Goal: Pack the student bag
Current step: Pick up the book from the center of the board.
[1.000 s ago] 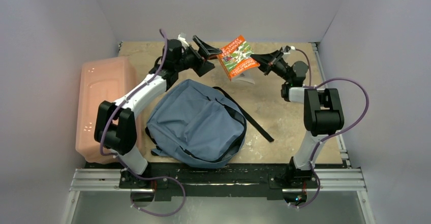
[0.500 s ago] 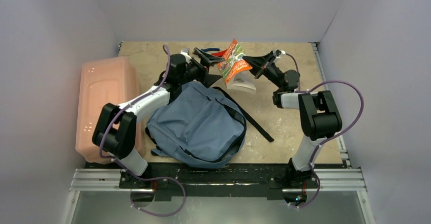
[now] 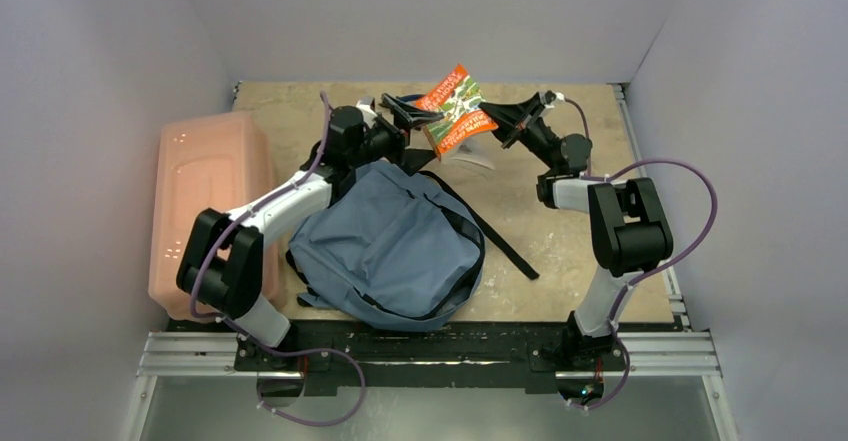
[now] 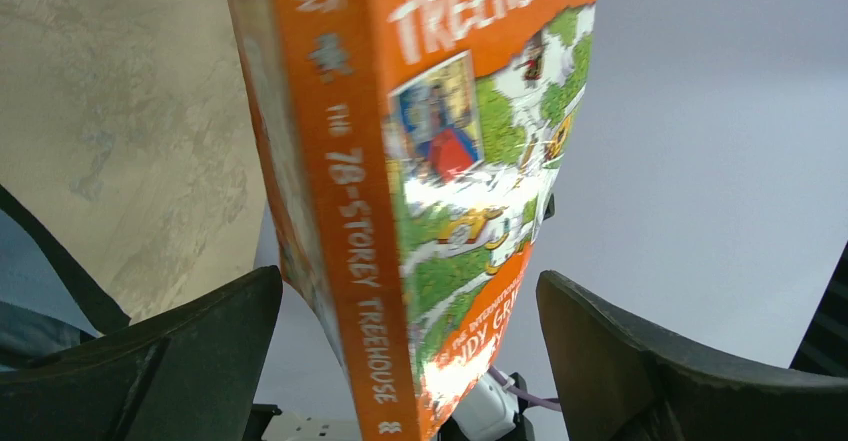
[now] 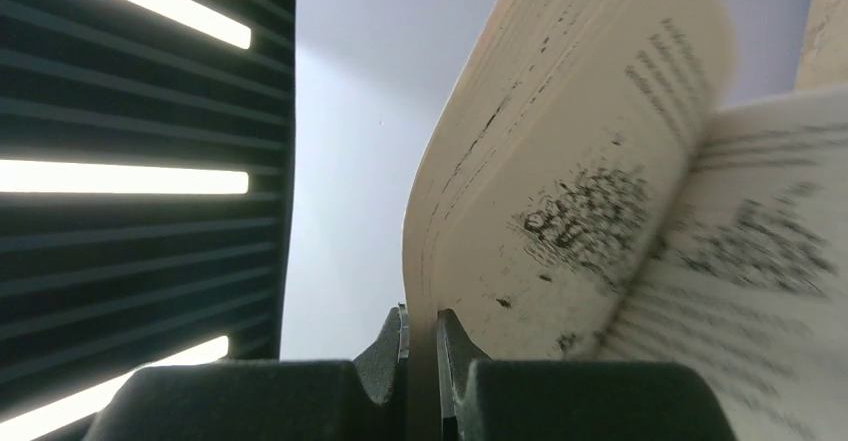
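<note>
Top view: right gripper (image 3: pixel 492 120), clamped on the book (image 3: pixel 453 108), apparently by its pages, offers it between left gripper's (image 3: pixel 405 112) wide-open jaws.

White tubular links on left arm (image 3: pixel 290 189) and right arm (image 3: pixel 603 296), chunky black joint housings (image 3: pixel 630 223), purple cables (image 3: pixel 713 199) looping base to wrist, matte black wedge-shaped fingers (image 4: pixel 640 361), black base plate (image 3: pixel 430 346), silver rail (image 3: pixel 180 356)
</note>
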You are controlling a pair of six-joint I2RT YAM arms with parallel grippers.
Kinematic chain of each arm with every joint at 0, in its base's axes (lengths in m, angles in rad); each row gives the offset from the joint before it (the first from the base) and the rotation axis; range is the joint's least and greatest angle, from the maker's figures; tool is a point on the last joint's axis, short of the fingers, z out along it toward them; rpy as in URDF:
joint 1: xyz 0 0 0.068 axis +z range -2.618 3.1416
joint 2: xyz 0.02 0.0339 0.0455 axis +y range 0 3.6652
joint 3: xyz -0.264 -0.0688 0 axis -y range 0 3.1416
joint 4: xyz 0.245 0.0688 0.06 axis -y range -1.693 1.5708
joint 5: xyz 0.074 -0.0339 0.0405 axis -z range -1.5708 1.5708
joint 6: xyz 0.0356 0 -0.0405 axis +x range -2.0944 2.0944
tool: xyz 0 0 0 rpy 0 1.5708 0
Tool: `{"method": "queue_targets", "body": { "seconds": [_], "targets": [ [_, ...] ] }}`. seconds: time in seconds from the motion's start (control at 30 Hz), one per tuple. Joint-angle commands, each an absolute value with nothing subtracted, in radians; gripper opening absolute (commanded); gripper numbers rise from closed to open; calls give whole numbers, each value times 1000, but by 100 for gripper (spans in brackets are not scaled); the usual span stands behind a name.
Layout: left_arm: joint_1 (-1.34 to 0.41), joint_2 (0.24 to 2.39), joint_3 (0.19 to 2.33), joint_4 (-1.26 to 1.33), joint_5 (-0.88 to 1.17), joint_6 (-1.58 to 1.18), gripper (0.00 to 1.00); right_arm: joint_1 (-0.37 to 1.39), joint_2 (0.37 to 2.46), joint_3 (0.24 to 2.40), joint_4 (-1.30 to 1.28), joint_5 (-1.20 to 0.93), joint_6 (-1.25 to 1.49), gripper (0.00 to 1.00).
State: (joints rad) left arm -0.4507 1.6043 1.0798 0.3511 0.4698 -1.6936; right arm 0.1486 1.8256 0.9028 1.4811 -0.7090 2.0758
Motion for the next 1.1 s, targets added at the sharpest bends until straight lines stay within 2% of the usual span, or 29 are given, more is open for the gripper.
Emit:
{"method": "queue_targets", "body": {
  "seconds": [0.0, 0.1, 0.23, 0.33, 0.5, 0.57, 0.7, 0.73, 0.77, 0.83, 0.87, 0.93, 1.0, 1.07],
  "targets": [
    [-457, 1495, 1059, 257, 522, -1682, 99, 147, 1764, 968, 1633, -685, 2077, 0],
    [-456, 1464, 1045, 211, 503, -1666, 99, 138, 1761, 969, 1629, -686, 2076, 0],
    [-453, 1535, 1037, 459, 524, -1740, 94, 152, 1745, 952, 1624, -690, 2073, 0],
    [-455, 1591, 1064, 548, 534, -1769, 89, 165, 1727, 911, 1631, -695, 2077, 0],
    [-455, 1595, 1051, 598, 497, -1756, 74, 170, 1674, 853, 1629, -711, 2062, 0],
    [-452, 1596, 1047, 620, 500, -1744, 63, 170, 1647, 823, 1616, -731, 2039, 0],
    [-436, 1621, 1043, 706, 574, -1697, 22, 169, 1587, 741, 1552, -834, 1915, 0],
    [-430, 1621, 1044, 702, 604, -1662, 14, 169, 1563, 726, 1470, -896, 1842, 5],
    [-426, 1620, 1044, 701, 632, -1623, 9, 169, 1535, 712, 1355, -944, 1728, 14],
    [-417, 1608, 1045, 657, 704, -1525, 3, 169, 1447, 702, 993, -1021, 1411, 41],
    [-415, 1596, 1053, 618, 739, -1459, 2, 169, 1397, 720, 716, -1019, 1184, 53],
    [-415, 1584, 1098, 492, 845, -1300, 1, 188, 1285, 834, 152, -866, 715, 80],
    [-416, 1562, 1131, 349, 927, -1140, 0, 219, 1219, 879, -98, -750, 474, 93],
    [-416, 1528, 1138, 273, 988, -997, 0, 220, 1175, 878, -181, -732, 384, 99]
  ]
}}
